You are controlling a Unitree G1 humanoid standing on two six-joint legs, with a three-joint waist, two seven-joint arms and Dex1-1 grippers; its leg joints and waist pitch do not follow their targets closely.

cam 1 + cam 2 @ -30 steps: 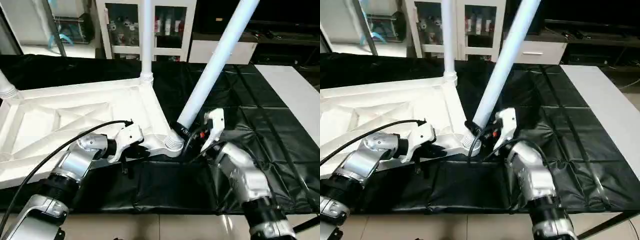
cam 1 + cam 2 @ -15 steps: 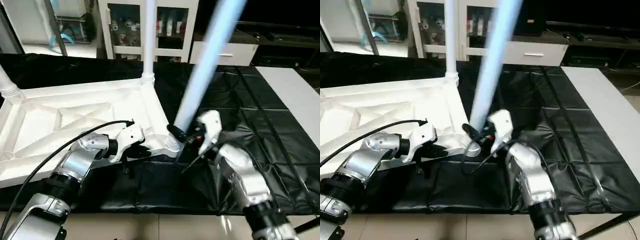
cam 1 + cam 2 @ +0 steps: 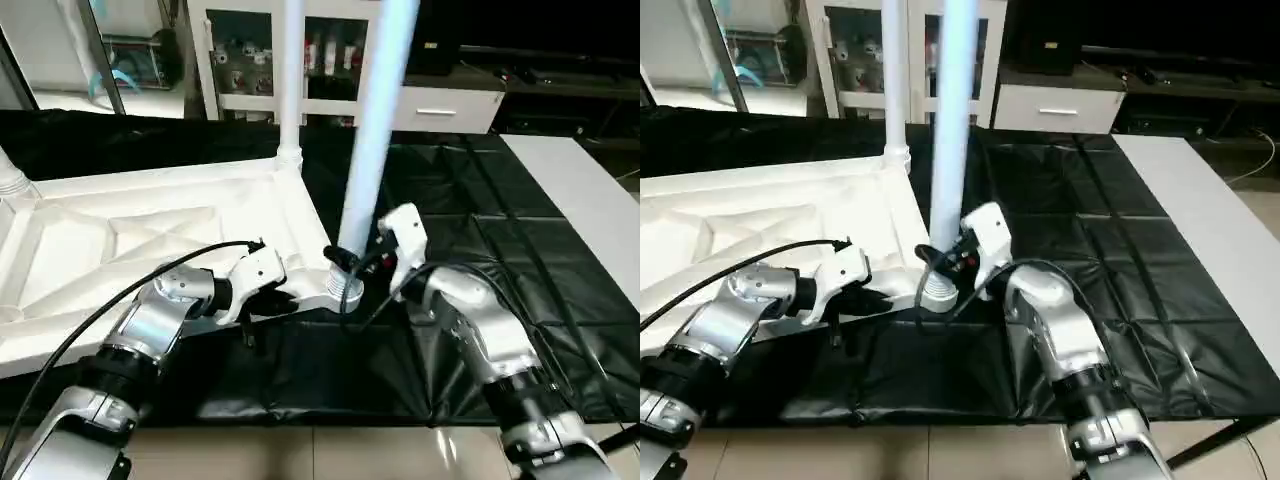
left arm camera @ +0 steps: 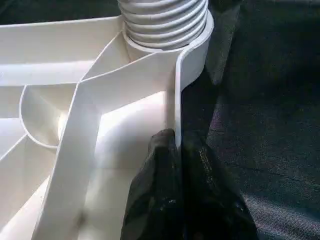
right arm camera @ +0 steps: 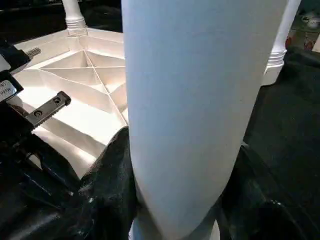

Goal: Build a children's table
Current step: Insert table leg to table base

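The white plastic rectangular tabletop [image 3: 150, 240] lies upside down, ribbed underside up, on the large work table draped in black sheeting [image 3: 480, 200]. The left gripper [image 4: 176, 165] has its two black fingers pressed together on the thin white edge wall of the tabletop, just beside the near corner socket [image 4: 195, 45]. In that socket stands a long white tubular leg [image 3: 375, 130], close to upright, its ribbed flared end [image 3: 345, 285] seated in the round opening. The right gripper [image 3: 350, 262] reaches in from the right and clamps this leg low down, one black finger [image 5: 112, 170] on each side of the tube just above the ribbed end. A second white tubular leg [image 3: 292, 70] stands upright in the far corner socket, well behind the held one, and the base of a third leg [image 3: 12, 178] shows at the tabletop's far left corner.
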